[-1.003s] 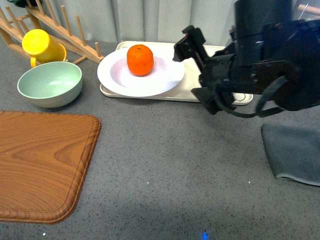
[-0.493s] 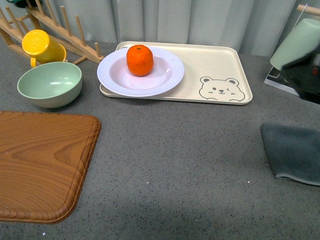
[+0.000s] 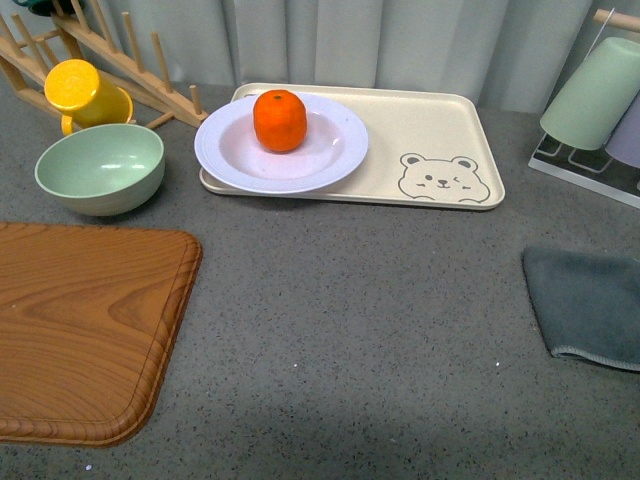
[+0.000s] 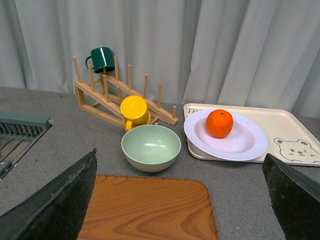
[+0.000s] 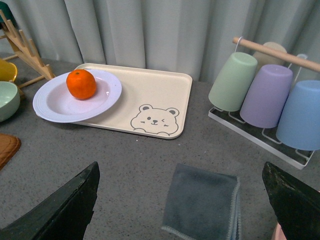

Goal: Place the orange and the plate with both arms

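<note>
Toward the upper middle of the front view, the round bright orange fruit (image 3: pixel 280 120) sits in the deep centre of the wide white plate (image 3: pixel 330 160), slightly toward the plate's far side. That plate rests on the left end of the rectangular beige bear-printed tray (image 3: pixel 430 125), its left rim hanging a little past the tray's left edge, while the tray's right half is bare apart from the bear face. Just left of the plate stands the pale green bowl (image 3: pixel 100 166), apart from it, and behind the bowl a yellow cup (image 3: pixel 85 90) leans against the wooden peg rack (image 3: pixel 140 55). A wooden cutting board (image 3: pixel 85 325) fills the lower left, its rounded corner ending short of the middle. A grey folded cloth (image 3: pixel 590 300) lies at the right edge, and upturned pastel cups on a wire rack (image 3: pixel 595 100) occupy the upper right corner. Between board, tray and cloth stretches a broad band of bare grey speckled counter (image 3: pixel 370 320). Neither arm shows in the front view. Each wrist view shows its dark fingers (image 4: pixel 55 200) (image 5: pixel 60 205) far apart at the frame's lower corners, both pincers spread wide with nothing between them.
</note>
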{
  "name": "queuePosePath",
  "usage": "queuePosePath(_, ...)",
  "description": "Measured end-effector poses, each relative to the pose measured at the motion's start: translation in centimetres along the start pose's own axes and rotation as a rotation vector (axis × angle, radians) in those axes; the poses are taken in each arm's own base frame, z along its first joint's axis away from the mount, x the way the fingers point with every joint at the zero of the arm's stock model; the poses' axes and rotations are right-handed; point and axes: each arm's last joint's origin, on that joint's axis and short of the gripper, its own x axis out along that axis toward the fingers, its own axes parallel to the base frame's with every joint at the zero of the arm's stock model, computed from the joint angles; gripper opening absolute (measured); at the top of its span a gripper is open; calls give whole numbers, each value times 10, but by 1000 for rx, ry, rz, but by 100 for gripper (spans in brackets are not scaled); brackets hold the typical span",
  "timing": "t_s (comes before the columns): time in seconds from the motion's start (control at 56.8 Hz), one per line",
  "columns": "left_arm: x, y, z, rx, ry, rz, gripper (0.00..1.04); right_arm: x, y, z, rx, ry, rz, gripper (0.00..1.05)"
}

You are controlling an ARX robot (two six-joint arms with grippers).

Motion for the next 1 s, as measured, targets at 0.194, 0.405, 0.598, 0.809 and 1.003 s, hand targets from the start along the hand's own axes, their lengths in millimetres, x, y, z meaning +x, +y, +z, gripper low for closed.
queuePosePath(0.194,0,0,0,0,0,0,98,-12,1,-8,-39,-57,104,95)
queuePosePath(0.405,0,0,0,0,0,0,98,-13,1,-8,-34,-77,86,94)
queuePosePath(0.598,0,0,0,0,0,2,98,-19,-9,-11,35,-222,-213,59)
queuePosePath(0.809,0,0,0,0,0,0,98,-23,-8,-12,41,-222,-204,23)
queuePosePath(1.003,0,0,0,0,0,0,98,-27,-7,-13,42,-223,-205,1)
